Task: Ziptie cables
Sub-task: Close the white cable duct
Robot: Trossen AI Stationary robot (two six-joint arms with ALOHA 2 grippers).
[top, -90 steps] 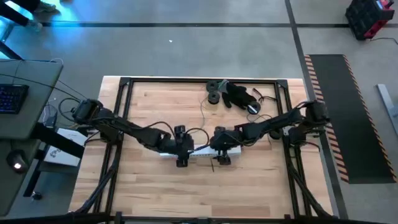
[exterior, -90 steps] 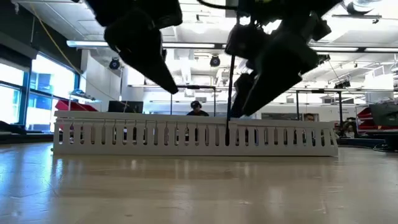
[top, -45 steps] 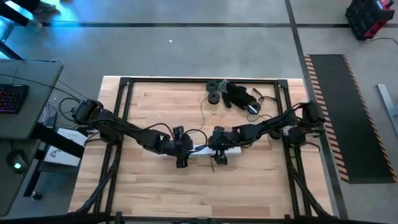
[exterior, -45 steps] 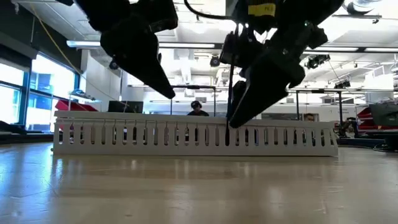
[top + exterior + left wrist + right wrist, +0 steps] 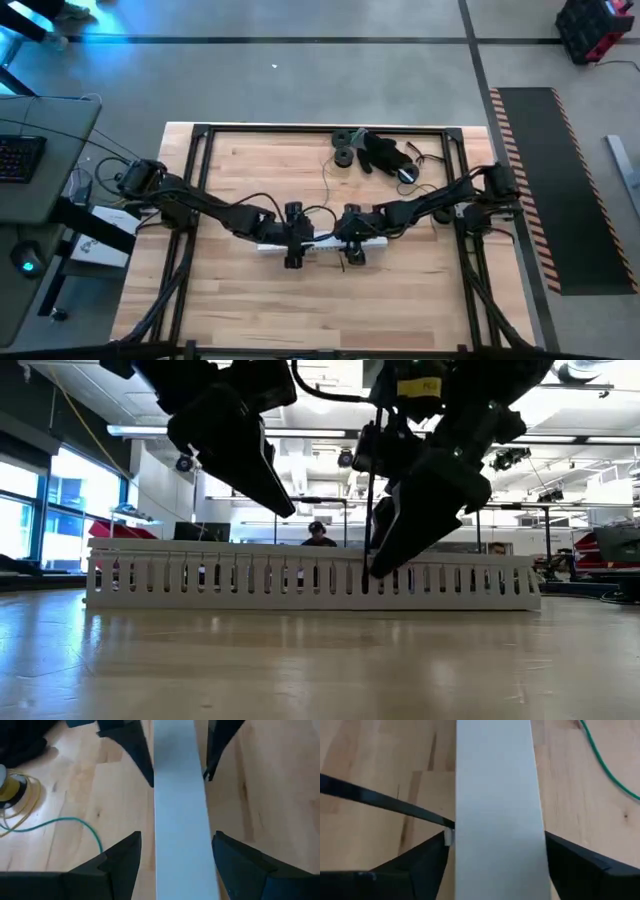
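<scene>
Over the white duct (image 5: 318, 243), left gripper (image 5: 172, 852) and right gripper (image 5: 495, 852) are held open astride it, presumably to steady it; cables can be discerned.

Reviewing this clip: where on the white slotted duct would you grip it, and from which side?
Across its narrow width, coming from above: the white duct lies flat and long on the table, so probably only its two long side walls fit between fingers. The left gripper straddles it that way, open.
</scene>
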